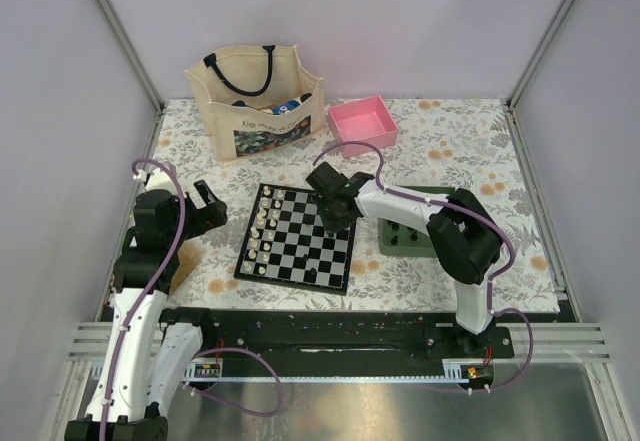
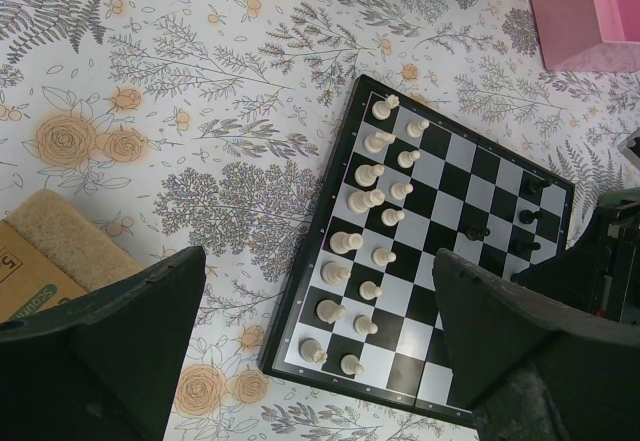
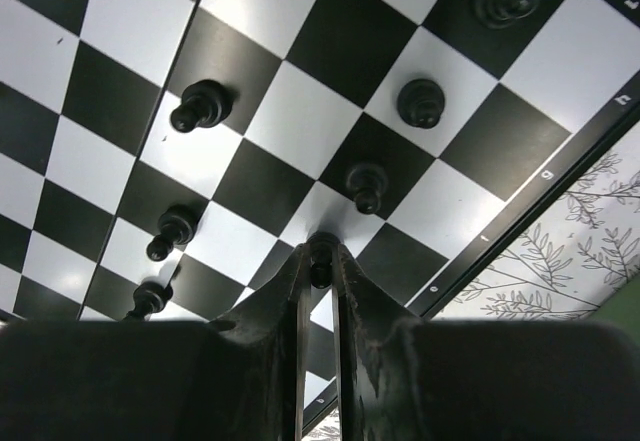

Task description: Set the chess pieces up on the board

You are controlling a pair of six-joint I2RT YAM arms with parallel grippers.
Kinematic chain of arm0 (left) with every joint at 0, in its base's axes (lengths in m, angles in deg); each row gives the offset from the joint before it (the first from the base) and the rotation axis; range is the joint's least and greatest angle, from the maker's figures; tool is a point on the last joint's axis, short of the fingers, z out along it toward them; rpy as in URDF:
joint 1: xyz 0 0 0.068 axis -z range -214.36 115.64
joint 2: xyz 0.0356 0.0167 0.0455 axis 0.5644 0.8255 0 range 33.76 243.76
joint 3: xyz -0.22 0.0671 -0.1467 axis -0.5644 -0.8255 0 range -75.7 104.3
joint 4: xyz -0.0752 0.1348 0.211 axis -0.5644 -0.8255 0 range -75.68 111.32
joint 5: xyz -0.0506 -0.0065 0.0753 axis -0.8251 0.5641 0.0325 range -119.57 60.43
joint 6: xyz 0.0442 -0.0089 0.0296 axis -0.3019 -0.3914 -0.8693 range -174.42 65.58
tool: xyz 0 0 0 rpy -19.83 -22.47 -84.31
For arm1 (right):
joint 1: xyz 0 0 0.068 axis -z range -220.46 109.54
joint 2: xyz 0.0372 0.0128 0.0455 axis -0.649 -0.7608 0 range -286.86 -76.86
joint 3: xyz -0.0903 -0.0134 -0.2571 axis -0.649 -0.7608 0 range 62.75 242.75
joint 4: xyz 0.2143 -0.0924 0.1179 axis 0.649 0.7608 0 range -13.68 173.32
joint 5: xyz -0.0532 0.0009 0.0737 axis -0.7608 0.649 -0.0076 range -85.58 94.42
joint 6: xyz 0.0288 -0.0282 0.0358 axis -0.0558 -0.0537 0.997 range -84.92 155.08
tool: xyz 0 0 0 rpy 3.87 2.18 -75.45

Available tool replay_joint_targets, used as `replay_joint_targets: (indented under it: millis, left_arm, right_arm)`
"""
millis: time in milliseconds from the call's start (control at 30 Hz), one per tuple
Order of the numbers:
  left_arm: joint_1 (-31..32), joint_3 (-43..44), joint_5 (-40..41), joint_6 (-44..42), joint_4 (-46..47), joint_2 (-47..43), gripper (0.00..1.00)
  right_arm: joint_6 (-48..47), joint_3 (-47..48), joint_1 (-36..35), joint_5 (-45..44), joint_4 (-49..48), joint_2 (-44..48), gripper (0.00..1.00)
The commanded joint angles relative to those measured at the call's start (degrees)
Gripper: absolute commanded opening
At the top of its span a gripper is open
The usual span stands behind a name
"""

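Observation:
The board (image 1: 300,248) lies mid-table with cream-white chessmen along its left two columns. My right gripper (image 1: 338,223) reaches over the board's right part. In the right wrist view it (image 3: 320,266) is shut on a black chess piece (image 3: 320,259), whose base is at a white square by the board's (image 3: 330,31) rim. Several black chess pieces (image 3: 367,186) stand on squares around it. My left gripper (image 1: 205,211) hangs open and empty left of the board. In the left wrist view it (image 2: 315,361) points toward the board's (image 2: 460,151) left part.
A green tray (image 1: 432,197) with more black pieces lies right of the board, partly under the right arm. A cloth tote bag (image 1: 255,101) and a pink box (image 1: 363,124) stand at the back. A tan block (image 2: 60,251) sits by the left gripper.

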Motion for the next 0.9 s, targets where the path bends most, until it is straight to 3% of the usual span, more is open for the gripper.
replay_joint_targets:
  millis: [0,367,667,867]
  left_arm:
    - [-0.33,-0.08,-0.87,0.26,2.16,-0.3,0.99]
    - [-0.33,0.0,-1.05,0.26,2.25,-0.21,0.99]
    - [-0.33,-0.08,-1.04,0.26,2.25,-0.3,0.99]
    - [-0.33,-0.08,-1.13,0.35,2.25,-0.47,0.99]
  right_arm:
    - [-0.26,0.92,1.09,-1.4,-1.21,0.98,0.2]
    - [-0.09,1.09,1.09,-0.08,-2.09,-0.07,0.23]
    - [-0.35,0.04,1.09,0.45,-1.92,2.65,0.36]
    - [0.53,0.48,0.83,3.87,-1.39,6.34,0.52]
